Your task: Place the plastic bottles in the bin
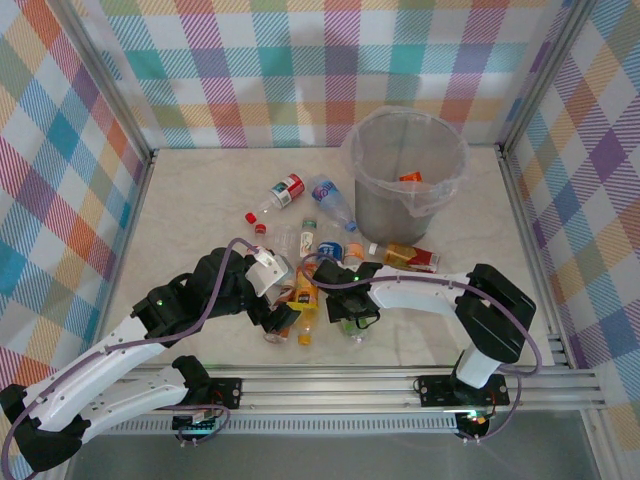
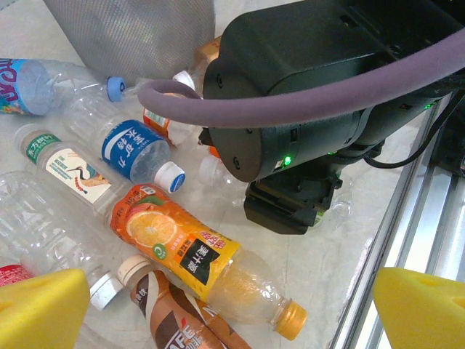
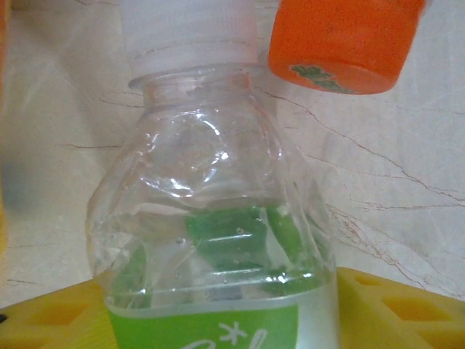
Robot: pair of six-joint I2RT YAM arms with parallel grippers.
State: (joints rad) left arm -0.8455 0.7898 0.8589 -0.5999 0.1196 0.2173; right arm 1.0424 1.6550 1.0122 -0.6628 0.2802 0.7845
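Green-label bottle (image 3: pixel 218 240) sits right at the right wrist lens, between the right gripper's (image 3: pixel 218 309) yellow pads (image 3: pixel 407 305). The pads are at both flanks, but I can't tell if they clamp it yet. Bin (image 1: pixel 375 210) stands toward the back right of the table (image 1: pixel 200 200), well apart from that bottle. Left gripper (image 2: pixel 232 313) is gaping and empty over the orange-juice bottle (image 2: pixel 196 254). Other plastic bottles (image 1: pixel 310 240) lie scattered between arms and bin.

My take: squeeze gently on the labelled body since the thin wall will buckle, lift straight up clear of the orange cap (image 3: pixel 341 36) beside its neck, release above the rim.

Bottle: clear, dented shoulder, white cap (image 3: pixel 189 29), droplets inside.
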